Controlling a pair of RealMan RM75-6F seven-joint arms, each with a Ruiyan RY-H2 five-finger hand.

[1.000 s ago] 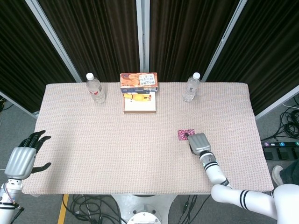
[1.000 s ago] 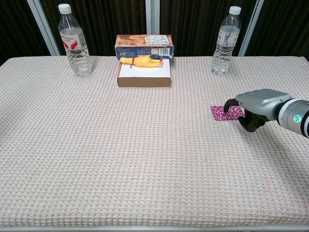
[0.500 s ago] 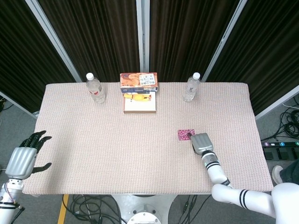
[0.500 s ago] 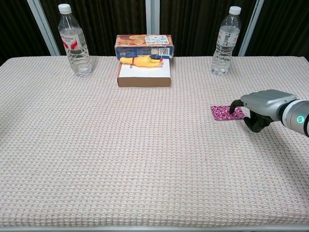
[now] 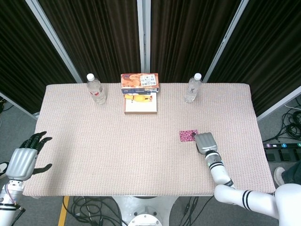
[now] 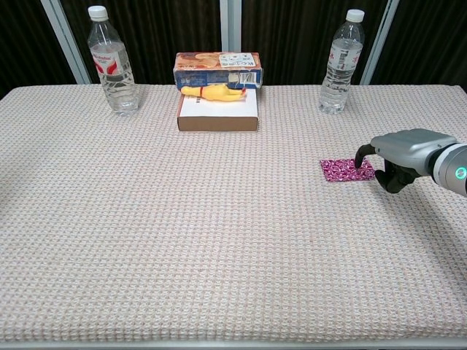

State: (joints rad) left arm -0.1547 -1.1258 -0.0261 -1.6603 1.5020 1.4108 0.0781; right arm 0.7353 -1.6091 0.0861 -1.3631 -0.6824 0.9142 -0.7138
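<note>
A small pink glittery square [image 5: 187, 135] [image 6: 339, 170] lies flat on the woven table cover [image 5: 117, 150], right of centre. My right hand [image 5: 205, 141] [image 6: 408, 149] sits low at its right edge, fingers curled under, with one dark fingertip [image 6: 360, 162] pressing on the square's right end. It grips nothing. My left hand [image 5: 26, 159] hovers over the table's left edge with its fingers spread and nothing in it; only the head view shows it.
At the back stand two clear water bottles, one at the left [image 5: 96, 88] [image 6: 113, 60] and one at the right [image 5: 192, 88] [image 6: 339, 62]. Between them an orange snack box [image 5: 139, 81] [image 6: 217, 61] stands behind a white box [image 5: 140, 107] [image 6: 217, 111] with a yellow rubber chicken [image 5: 136, 97] [image 6: 213, 91] on it.
My right hand has drawn back to the right, with its fingertip staying on the pink square, which has slid slightly right. The left hand has not moved.
</note>
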